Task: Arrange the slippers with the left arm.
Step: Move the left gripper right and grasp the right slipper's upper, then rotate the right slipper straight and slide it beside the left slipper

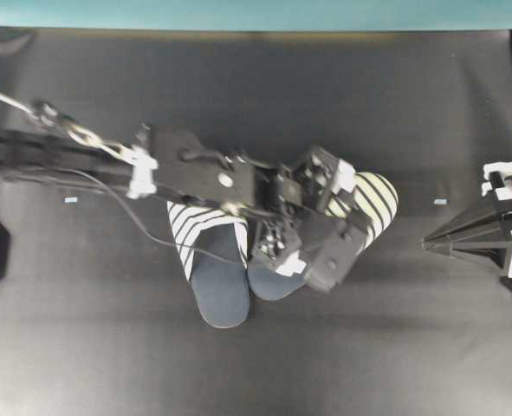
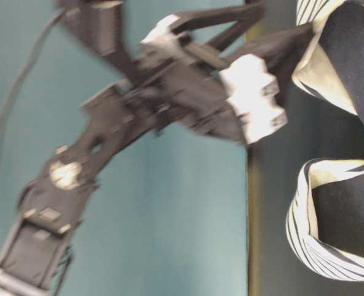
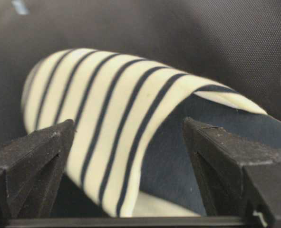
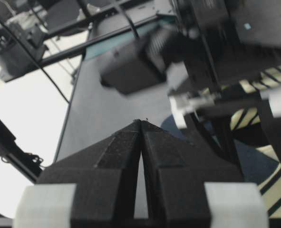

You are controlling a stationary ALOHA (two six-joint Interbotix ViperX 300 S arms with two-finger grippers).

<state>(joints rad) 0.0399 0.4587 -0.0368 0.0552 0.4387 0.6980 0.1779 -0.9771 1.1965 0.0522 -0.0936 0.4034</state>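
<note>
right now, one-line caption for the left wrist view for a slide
Open left pincer straddling the striped upper of a slipper on the dark mat.

left arm: black boxy segments, white zip ties, loose black cables; right gripper black with white pads.

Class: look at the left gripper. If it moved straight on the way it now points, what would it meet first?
Most likely the striped slipper: the open left gripper points straight at its toe upper.

Two striped slippers lie on the one tabletop; two arms show; two tape marks.
</note>
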